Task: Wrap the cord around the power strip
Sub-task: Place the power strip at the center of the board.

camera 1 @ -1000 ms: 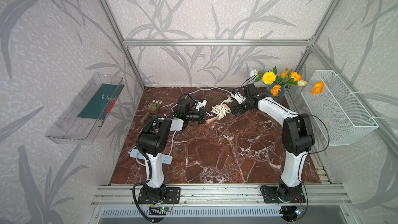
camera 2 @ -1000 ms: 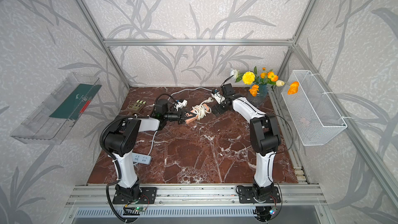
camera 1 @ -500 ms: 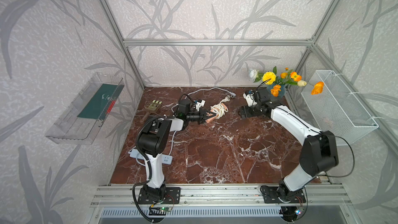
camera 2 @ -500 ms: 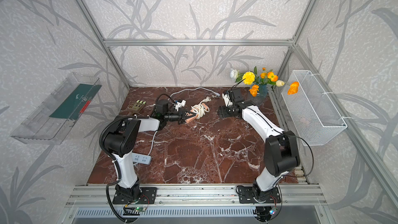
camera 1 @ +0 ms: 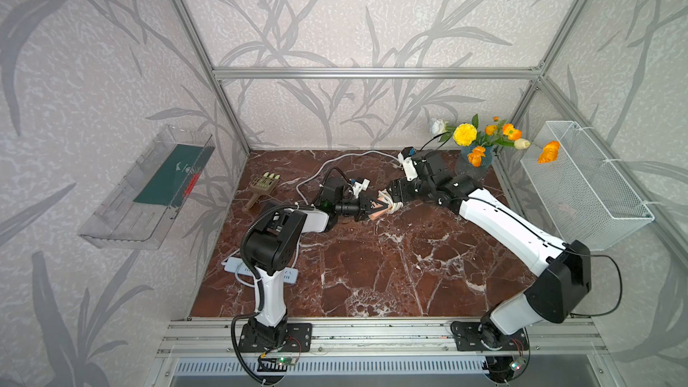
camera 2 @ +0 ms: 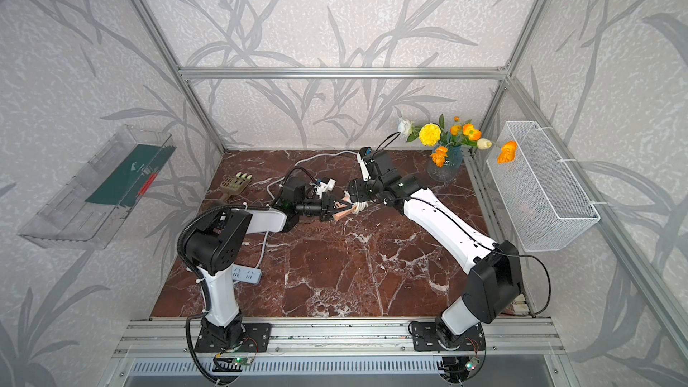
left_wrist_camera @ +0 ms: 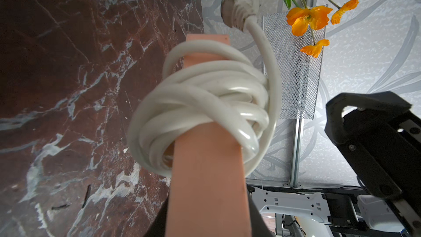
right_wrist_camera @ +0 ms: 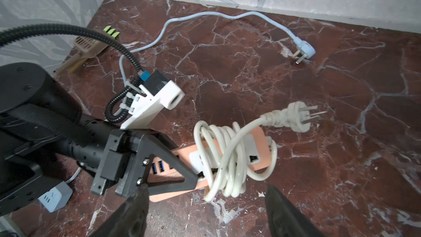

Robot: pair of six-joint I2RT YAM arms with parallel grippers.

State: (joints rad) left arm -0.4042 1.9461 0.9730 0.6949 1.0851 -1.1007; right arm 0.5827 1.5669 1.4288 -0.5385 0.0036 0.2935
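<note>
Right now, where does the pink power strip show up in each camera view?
In a top view: pink power strip, mid-table, in the left gripper.
In a top view: same spot.
Left wrist: close up, filling the middle.
Right wrist: middle foreground.
Shared landmark: white cord coiled around it.

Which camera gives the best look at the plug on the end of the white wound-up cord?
The right wrist view: the plug is sharp, with its prongs showing. The left wrist view shows the plug only from behind, blurred. In both top views it is too small to make out.
</note>
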